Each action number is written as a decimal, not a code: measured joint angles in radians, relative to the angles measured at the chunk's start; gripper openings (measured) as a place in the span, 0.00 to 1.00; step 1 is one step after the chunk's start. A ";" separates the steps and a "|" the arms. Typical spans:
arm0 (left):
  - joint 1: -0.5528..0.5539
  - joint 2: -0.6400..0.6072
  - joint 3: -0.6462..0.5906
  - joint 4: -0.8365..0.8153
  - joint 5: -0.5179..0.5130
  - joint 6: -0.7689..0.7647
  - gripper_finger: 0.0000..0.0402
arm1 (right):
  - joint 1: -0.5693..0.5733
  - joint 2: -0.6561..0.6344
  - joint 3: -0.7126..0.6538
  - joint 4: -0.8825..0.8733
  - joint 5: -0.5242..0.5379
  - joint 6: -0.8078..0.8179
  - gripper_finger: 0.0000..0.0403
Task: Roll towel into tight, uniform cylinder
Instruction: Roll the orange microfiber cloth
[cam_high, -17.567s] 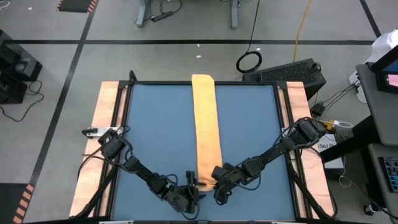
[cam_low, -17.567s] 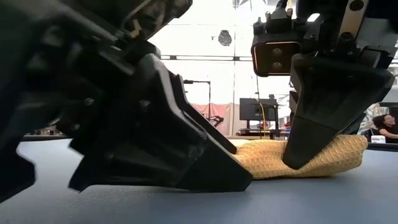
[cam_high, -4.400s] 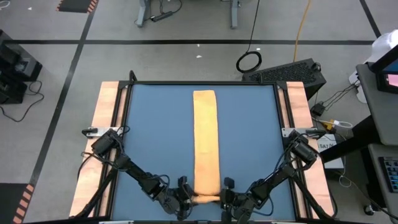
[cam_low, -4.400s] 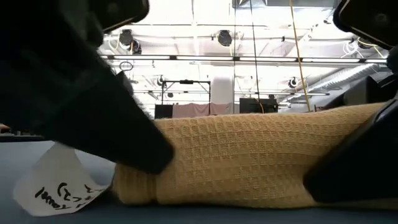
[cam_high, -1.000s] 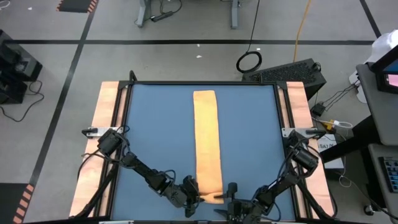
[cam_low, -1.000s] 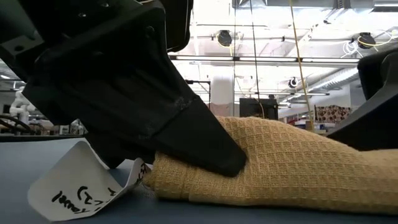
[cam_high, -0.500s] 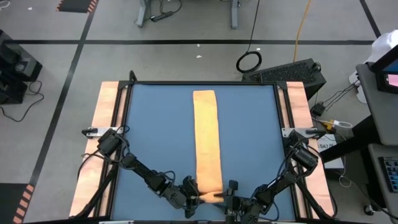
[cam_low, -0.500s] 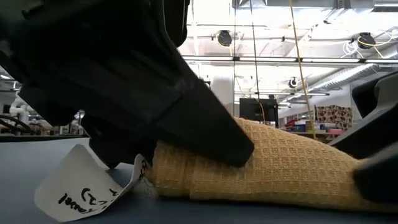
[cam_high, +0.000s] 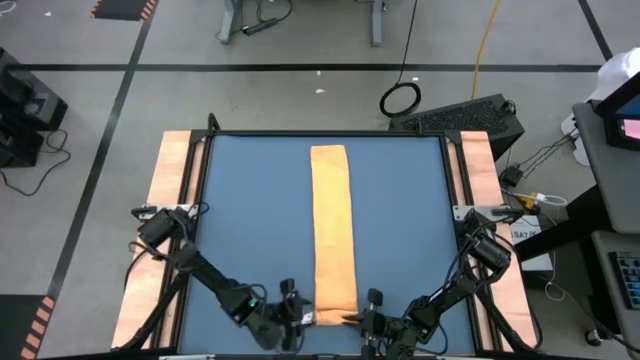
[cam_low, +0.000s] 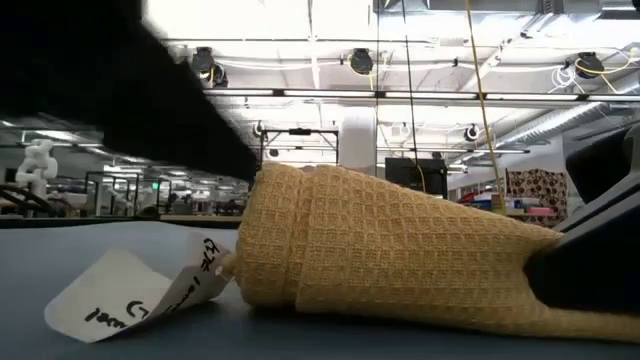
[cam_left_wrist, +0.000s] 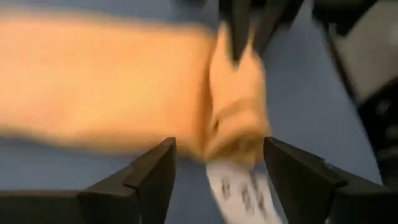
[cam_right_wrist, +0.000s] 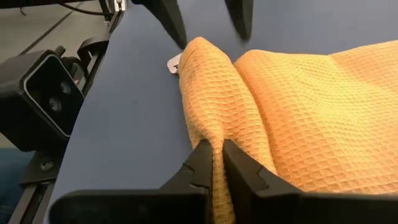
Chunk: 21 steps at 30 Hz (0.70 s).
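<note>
1. Overhead: towel (cam_high: 334, 228) lies as a long strip down the table (cam_high: 250, 220) middle, its end at the near edge; left gripper (cam_high: 291, 314) and right gripper (cam_high: 364, 320) flank that end.
2. Low: rolled end raised, white tag (cam_low: 130, 290) beside it.
3. Left wrist: fingers (cam_left_wrist: 146, 177) spread, holding nothing.
4. Right wrist: jaws pinched on a towel fold.

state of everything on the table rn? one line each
towel: long strip flat on the mat, near end lifted into a fold
white tag: at the near end, lying on the mat
left gripper: open, off the towel
right gripper: shut on the towel's near edge
</note>
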 joint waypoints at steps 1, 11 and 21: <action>-0.015 0.001 0.000 0.045 -0.048 0.064 0.61 | -0.002 0.000 0.000 0.000 0.000 0.007 0.03; -0.058 0.127 0.004 0.383 -0.131 0.495 0.61 | -0.055 -0.002 0.001 0.014 -0.104 0.076 0.04; -0.047 0.142 0.005 0.270 -0.132 0.490 0.61 | -0.065 -0.001 0.000 0.033 -0.129 0.083 0.04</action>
